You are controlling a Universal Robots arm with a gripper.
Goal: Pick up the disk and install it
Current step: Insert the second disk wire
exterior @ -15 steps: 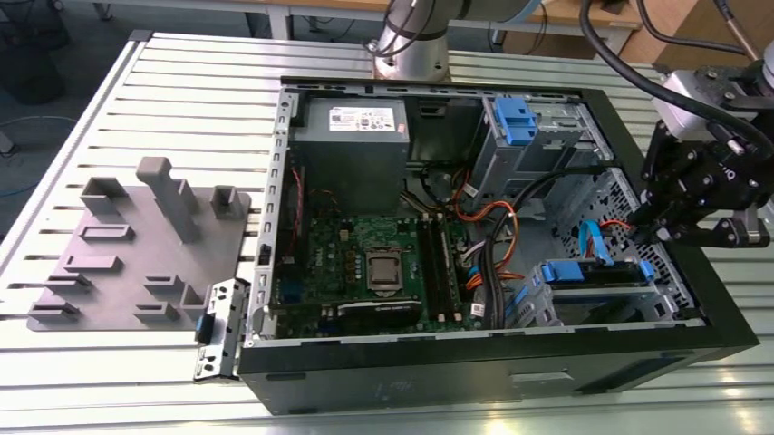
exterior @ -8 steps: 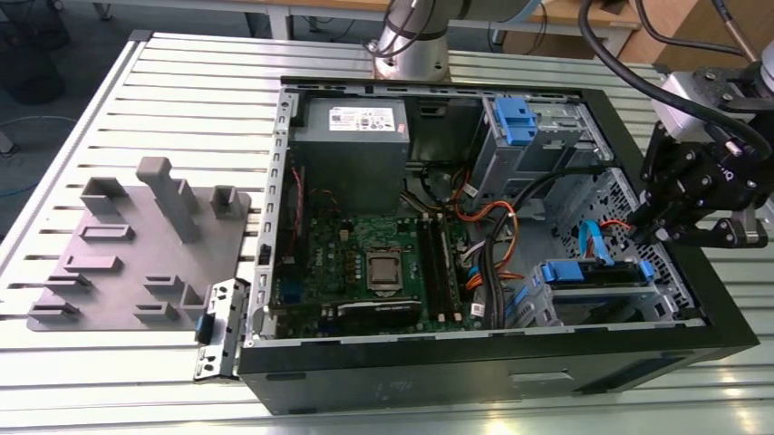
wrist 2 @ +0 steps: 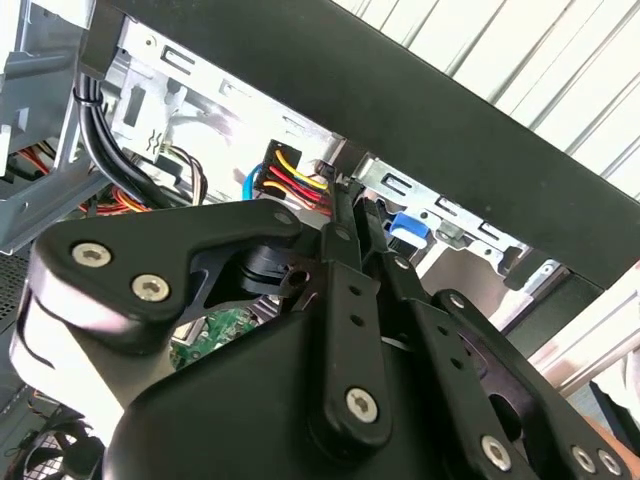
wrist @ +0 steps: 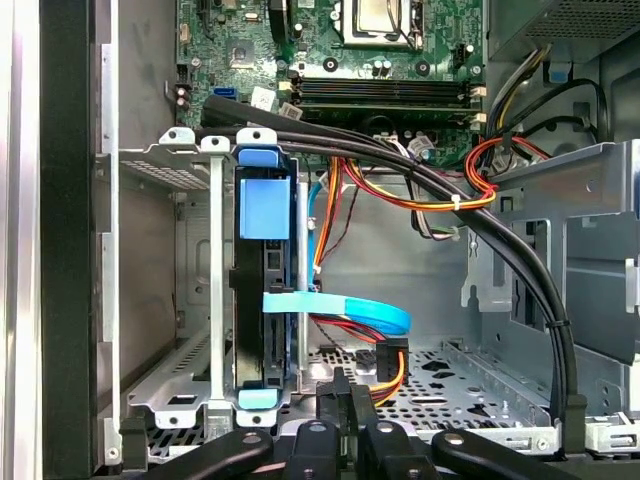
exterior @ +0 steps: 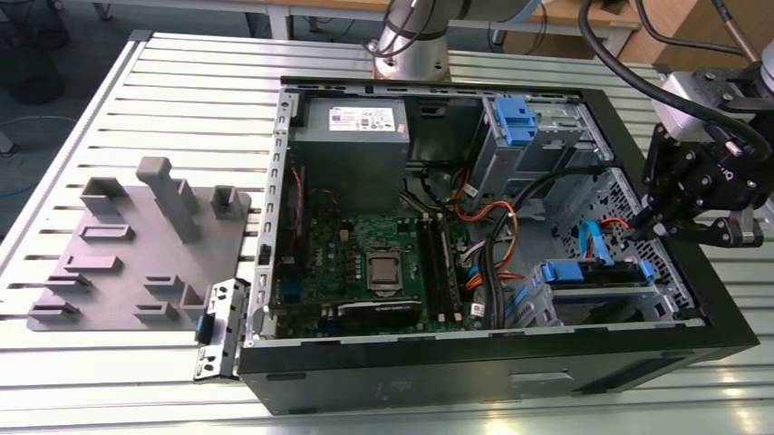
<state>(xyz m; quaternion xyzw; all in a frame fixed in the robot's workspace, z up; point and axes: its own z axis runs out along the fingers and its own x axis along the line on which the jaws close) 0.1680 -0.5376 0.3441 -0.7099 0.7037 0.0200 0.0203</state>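
Inside the open computer case [exterior: 484, 362], at the corner toward the exterior view's right, we see the disk [exterior: 589, 275] already seated edge-up in its metal drive cage [wrist: 215, 290], blue plastic rails gripping its sides. In the first wrist view the disk [wrist: 262, 290] stands upright between the cage walls, a blue pull tab on its top edge and a flat blue ribbon cable [wrist: 340, 308] curving away from near its side. We judge the picking up and the seating largely done; whether the drive has latched fully, or whether its cables are plugged in, we cannot tell.

The tool [exterior: 683, 222] hovers just above the case's edge, near the disk but apart from it. In the first wrist view the tool [wrist: 345, 400] has its black fingers pressed narrow together, holding nothing.

The case is matte black outside, perforated grey sheet steel within, resting on a ribbed aluminium bench [exterior: 181, 100]. The green motherboard [exterior: 362, 263] lies flat, crossed by glossy black and coloured cable bundles.
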